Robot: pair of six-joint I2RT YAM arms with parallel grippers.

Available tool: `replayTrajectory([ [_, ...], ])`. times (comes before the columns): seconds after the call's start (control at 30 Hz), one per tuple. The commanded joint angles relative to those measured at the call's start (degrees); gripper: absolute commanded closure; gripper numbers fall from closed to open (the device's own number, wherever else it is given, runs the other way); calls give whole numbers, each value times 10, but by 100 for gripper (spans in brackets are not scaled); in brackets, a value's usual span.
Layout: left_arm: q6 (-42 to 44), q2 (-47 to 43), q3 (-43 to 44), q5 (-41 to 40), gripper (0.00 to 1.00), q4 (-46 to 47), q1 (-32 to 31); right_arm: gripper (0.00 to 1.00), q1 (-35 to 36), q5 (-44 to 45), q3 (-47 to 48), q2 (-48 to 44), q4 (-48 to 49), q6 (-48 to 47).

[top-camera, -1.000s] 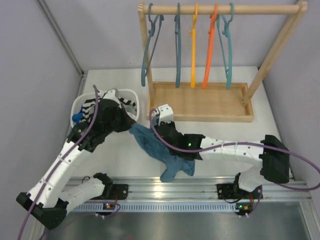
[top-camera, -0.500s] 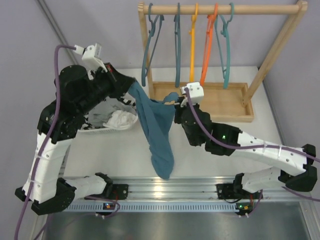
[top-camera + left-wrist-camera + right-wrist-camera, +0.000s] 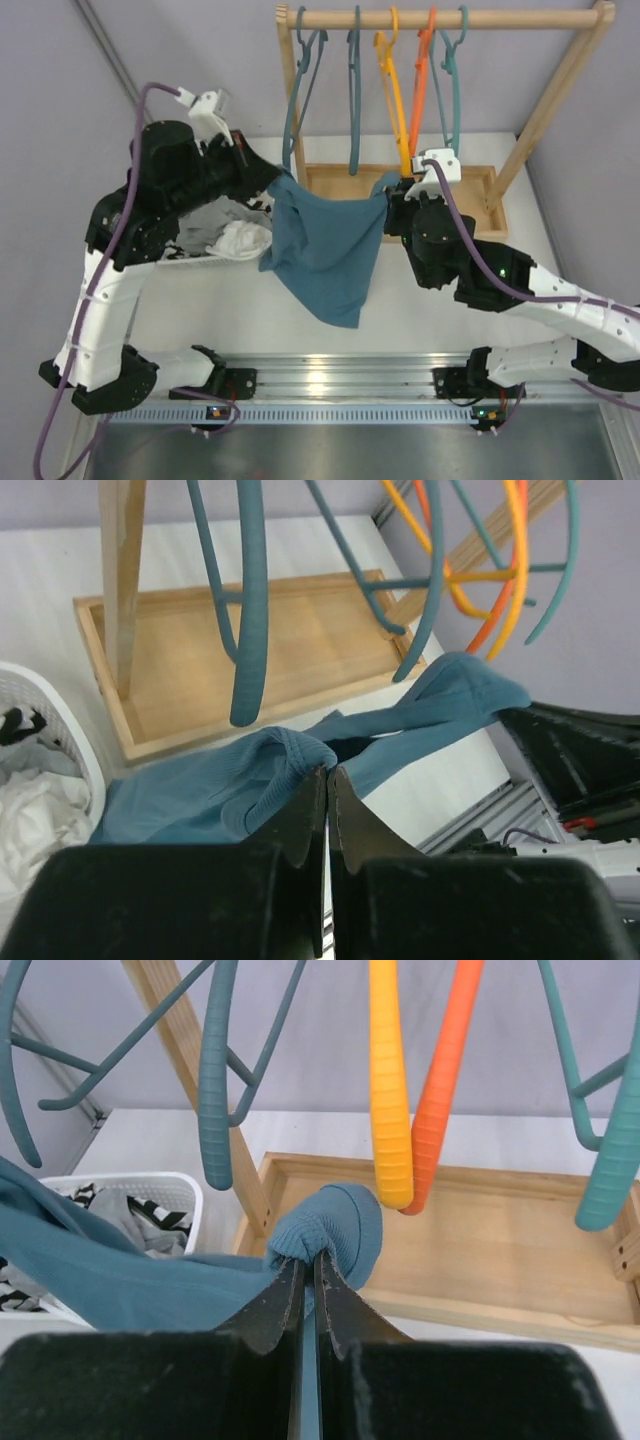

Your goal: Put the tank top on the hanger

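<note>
Spreading step: tank top (image 3: 325,245) held aloft, stretched between left gripper (image 3: 327,785) and right gripper (image 3: 309,1265), each clenched on what seems a strap, just before the rack (image 3: 520,18); next, lowering it toward the table and letting go with both grippers; the yellow hanger (image 3: 456,120), knocked askew

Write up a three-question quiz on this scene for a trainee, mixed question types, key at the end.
1. True or false: the tank top is already hung on one of the hangers.
2. How do the left hand and the right hand stand? A: both open. B: one open, one shut. C: both shut on the tank top.
3. In the right wrist view, what colour is the hanger next to the orange hanger, just above the fabric pinched by the right hand?

Key
1. False: it is stretched between the two hands, in front of the rack.
2. C.
3. Yellow: the yellow hanger.
</note>
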Motion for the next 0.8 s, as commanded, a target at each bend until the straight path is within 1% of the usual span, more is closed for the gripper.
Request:
replayTrajectory([
  [0.0,-17,-59,-181,37,100,14,0,100,9,13,-22,-19,-62,53],
  [0.03,-31,-76,-228,46,100,29,0,100,9,12,-38,-23,-70,95],
  [0.07,-39,-91,-272,58,100,42,0,100,9,8,-77,-35,-79,116],
  [0.1,-48,-116,-356,63,100,67,0,100,10,3,-97,-43,-85,164],
  [0.13,-65,-128,-398,74,100,86,-1,100,9,-7,-144,-56,-97,190],
  [0.17,-73,-139,-438,81,100,102,-1,100,9,-11,-170,-64,-102,215],
  [0.2,-88,-154,-509,81,100,133,-2,100,10,-14,-198,-71,-105,268],
  [0.23,-93,-160,-542,84,100,149,-3,100,10,-23,-253,-80,-111,295],
  [0.27,-98,-162,-571,90,100,164,-4,100,9,-31,-281,-84,-111,322],
  [0.3,-103,-161,-618,97,100,182,-4,100,10,-38,-305,-87,-109,367],
  [0.33,-111,-156,-637,100,100,206,-4,100,10,-46,-352,-92,-108,389],
  [0.4,-115,-132,-678,105,100,240,-15,100,10,-66,-395,-95,-91,436],
  [0.43,-119,-120,-687,103,100,264,-20,100,10,-71,-432,-97,-82,448],
  [0.47,-119,-108,-694,103,100,277,-32,100,8,-83,-449,-100,-53,454],
  [0.53,-121,-68,-707,98,100,301,-51,100,4,-94,-481,-94,-29,456],
  [0.57,-120,-52,-708,101,100,316,-54,100,-3,-106,-486,-88,-22,455],
  [0.6,-118,-18,-709,105,100,322,-54,100,-7,-110,-489,-83,-14,456],
  [0.67,-118,14,-714,109,100,335,-60,100,-20,-131,-502,-62,1,449],
  [0.7,-119,33,-721,109,100,353,-62,100,-26,-141,-508,-56,23,440],
  [0.77,-120,45,-729,106,100,367,-64,100,-40,-170,-524,-43,40,435],
])
